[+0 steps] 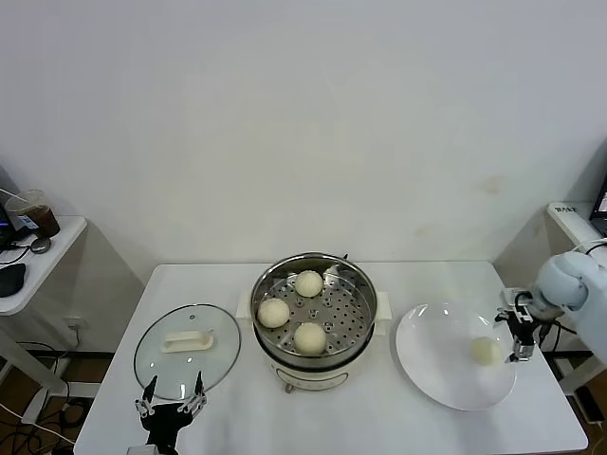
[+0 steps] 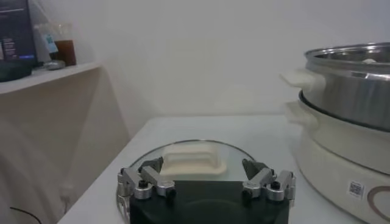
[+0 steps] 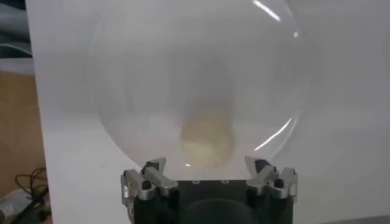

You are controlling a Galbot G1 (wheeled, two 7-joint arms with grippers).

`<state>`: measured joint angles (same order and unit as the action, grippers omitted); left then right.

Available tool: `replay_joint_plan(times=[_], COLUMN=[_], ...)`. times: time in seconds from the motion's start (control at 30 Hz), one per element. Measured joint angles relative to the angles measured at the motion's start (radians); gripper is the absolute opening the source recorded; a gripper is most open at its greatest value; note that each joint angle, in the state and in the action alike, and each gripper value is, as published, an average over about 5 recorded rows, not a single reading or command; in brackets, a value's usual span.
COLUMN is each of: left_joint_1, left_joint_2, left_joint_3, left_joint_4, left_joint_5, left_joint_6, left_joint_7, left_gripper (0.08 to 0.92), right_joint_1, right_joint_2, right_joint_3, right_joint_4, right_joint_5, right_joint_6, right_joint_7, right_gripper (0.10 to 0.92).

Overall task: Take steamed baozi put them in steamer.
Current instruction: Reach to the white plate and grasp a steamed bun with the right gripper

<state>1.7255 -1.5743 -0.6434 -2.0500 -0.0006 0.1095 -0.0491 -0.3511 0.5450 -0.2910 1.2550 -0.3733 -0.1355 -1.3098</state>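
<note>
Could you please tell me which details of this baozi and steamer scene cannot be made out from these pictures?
- Left wrist view: the round shiny steel steamer is seen side-on; its wall hides the cream-white round baozi inside and the frame edge cuts it off.
- Right wrist view: the last baozi on the flat white plate is blurred, its surface unreadable.
- Head view: the frame's bottom edge cuts off the left hand.

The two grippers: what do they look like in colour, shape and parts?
Both look alike. The left gripper has a black body and two silver metal fingers with dark tips and round screws. The right gripper has the same black body and silver fingers; in the head view its arm ends in a rounded white casing.
</note>
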Motion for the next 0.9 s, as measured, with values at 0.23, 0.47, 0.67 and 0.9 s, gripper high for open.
replay_joint_plan(times=[0.23, 0.47, 0.67, 0.9], left_joint_1=[-0.008, -0.015, -0.019, -0.018], left_joint_2=[-0.002, -0.001, -0.002, -0.002], left_joint_3=[0.001, -0.001, -0.002, -0.002], left_joint_4=[0.013, 0.023, 0.027, 0.029], left_joint_5=[0.000, -0.001, -0.001, -0.001], left_joint_6=[0.000, 0.000, 0.001, 0.001], left_joint_7=[0.000, 0.001, 0.002, 0.002], left_gripper=[0.823, 0.823, 0.823, 0.823], right_joint_1=[-0.010, -0.018, -0.025, -0.034], right_joint_2=[0.041, 0.067, 0.085, 0.096], right_joint_3=[0.005, 0.005, 0.006, 0.006], right_joint_4=[-0.040, -0.067, -0.085, -0.090], right_joint_5=[-0.024, -0.050, -0.065, -0.073], right_joint_6=[0.014, 0.024, 0.029, 0.032], right_joint_7=[0.032, 0.038, 0.051, 0.053], right_gripper=[0.823, 0.823, 0.823, 0.823])
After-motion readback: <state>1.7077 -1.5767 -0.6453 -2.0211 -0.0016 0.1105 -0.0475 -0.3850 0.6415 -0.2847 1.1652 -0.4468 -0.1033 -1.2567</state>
